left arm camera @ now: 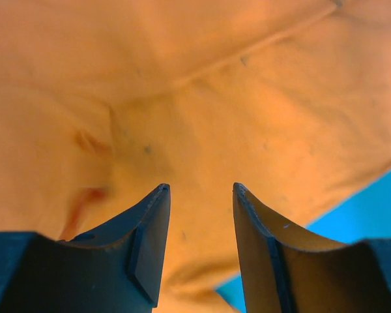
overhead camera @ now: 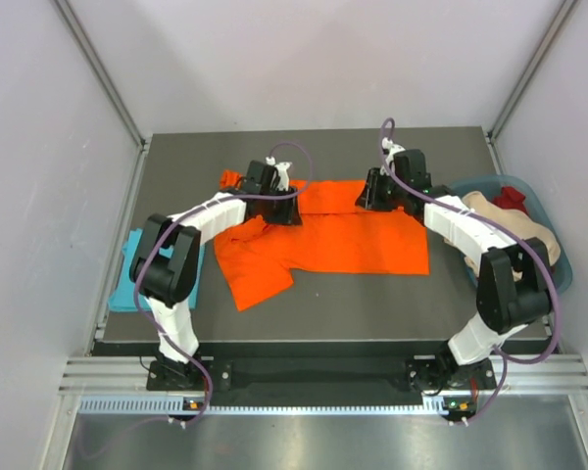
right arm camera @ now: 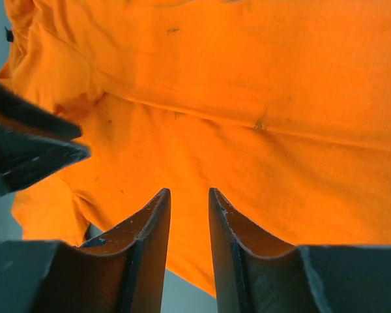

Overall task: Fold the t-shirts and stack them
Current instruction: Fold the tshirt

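Note:
The orange t-shirt (overhead camera: 333,243) lies spread and creased in the middle of the dark table. Both grippers are over its far edge. My left gripper (overhead camera: 280,201) is at the far left part of the shirt. In the left wrist view it (left arm camera: 199,188) is open and empty, with orange cloth (left arm camera: 202,98) close below. My right gripper (overhead camera: 377,194) is at the far right part. In the right wrist view it (right arm camera: 188,191) is open by a narrow gap and empty over the orange cloth (right arm camera: 247,85). The turquoise t-shirt (overhead camera: 137,269) lies folded at the table's left edge and is out of the left wrist view (left arm camera: 371,208).
A blue basket (overhead camera: 561,257) with beige and red clothes stands at the table's right edge, beside the right arm. The left gripper's body (right arm camera: 26,143) shows at the left of the right wrist view. Grey walls enclose the table on three sides.

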You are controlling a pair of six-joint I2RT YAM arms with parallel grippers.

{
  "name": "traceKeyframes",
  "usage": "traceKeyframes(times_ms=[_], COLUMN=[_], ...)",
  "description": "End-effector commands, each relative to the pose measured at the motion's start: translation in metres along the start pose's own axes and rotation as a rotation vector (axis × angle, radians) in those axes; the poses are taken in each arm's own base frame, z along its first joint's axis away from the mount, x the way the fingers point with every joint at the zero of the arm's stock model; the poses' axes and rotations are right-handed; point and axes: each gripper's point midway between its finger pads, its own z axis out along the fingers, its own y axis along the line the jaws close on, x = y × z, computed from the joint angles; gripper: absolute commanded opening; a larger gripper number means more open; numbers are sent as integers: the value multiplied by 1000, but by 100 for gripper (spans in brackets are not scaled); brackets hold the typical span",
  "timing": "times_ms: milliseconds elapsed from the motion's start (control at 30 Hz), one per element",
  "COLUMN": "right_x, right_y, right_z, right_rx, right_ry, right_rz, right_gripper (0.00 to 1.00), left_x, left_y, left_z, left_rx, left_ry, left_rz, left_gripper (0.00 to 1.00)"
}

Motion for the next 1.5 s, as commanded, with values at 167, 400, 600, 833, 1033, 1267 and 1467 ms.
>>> traceKeyframes(times_ms=[167,400,600,833,1033,1267,1467], right_x=[3,13,7,27,46,61,68], right_y=[34,122,177,177,171,167,162], right_z=[37,86,114,140,158,169,170], right_rx=[107,88,86,150,179,184,202], right_ry=[24,10,-41,-6,35,62,72], right_rz=[149,204,160,190,197,209,217], right_gripper=[29,30,34,36,38,38,31], left_x=[-42,-10,7,26,31,34,33], left_y=[51,121,144,150,150,152,152], left_z=[-92,-117,-116,-96,-86,-84,-80], left_rx=[-242,-291,-383,-361,-335,-343,-331], left_ry=[-120,-137,-164,-134,-145,-136,-140], left_rz=[-242,-467,-542,-615,-640,-647,-653], left_gripper=[50,48,48,49,49,47,38])
